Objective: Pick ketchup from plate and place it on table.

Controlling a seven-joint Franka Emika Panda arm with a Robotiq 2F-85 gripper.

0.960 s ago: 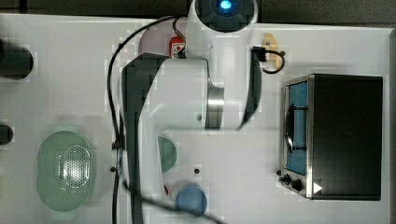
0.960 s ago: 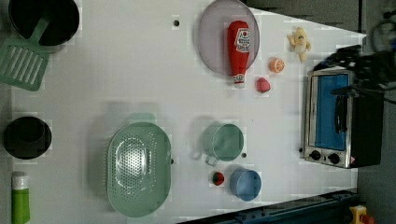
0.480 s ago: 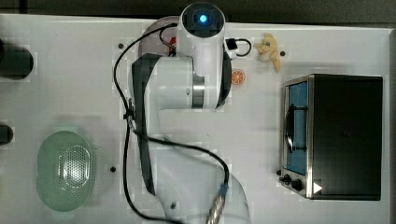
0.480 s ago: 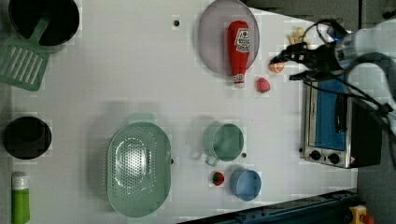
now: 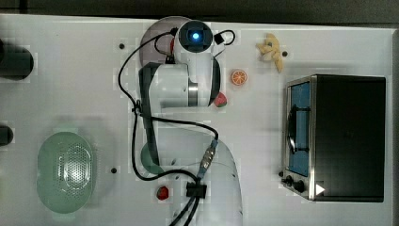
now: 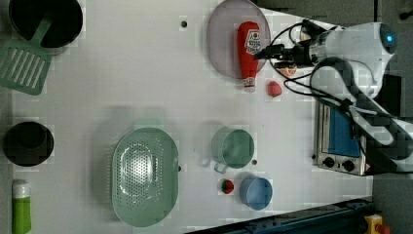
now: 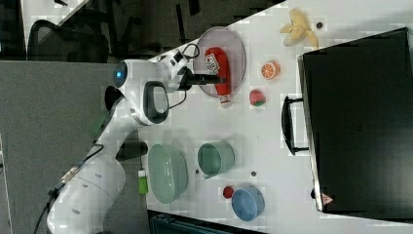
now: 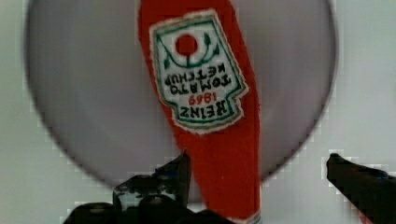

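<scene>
The ketchup [image 6: 248, 51] is a slim red bottle with a white label. It lies flat on the mauve-grey plate [image 6: 221, 39], its cap end reaching past the rim onto the white table [image 6: 146, 73]. My gripper [image 6: 263, 52] hovers open over the bottle's narrow half, at the plate's edge. In the wrist view the two dark fingertips [image 8: 180, 172] stand wide apart, and the ketchup [image 8: 205, 93] runs between them on the plate [image 8: 93, 93]. From the right view, the gripper [image 7: 220, 78] reaches across the ketchup [image 7: 216, 66]. In the top view my arm hides most of the plate [image 5: 153, 35].
A red strawberry [image 6: 274, 88] and an orange slice [image 5: 239, 76] lie on the table close beside the plate. A banana [image 5: 272, 51] and a toaster oven [image 5: 336, 136] stand beyond them. A green mug [image 6: 233, 147], colander [image 6: 144, 175] and blue bowl [image 6: 255, 192] sit farther off.
My arm has swung from the oven side toward the plate. The gripper has moved from near the orange slice to above the ketchup, still open.
</scene>
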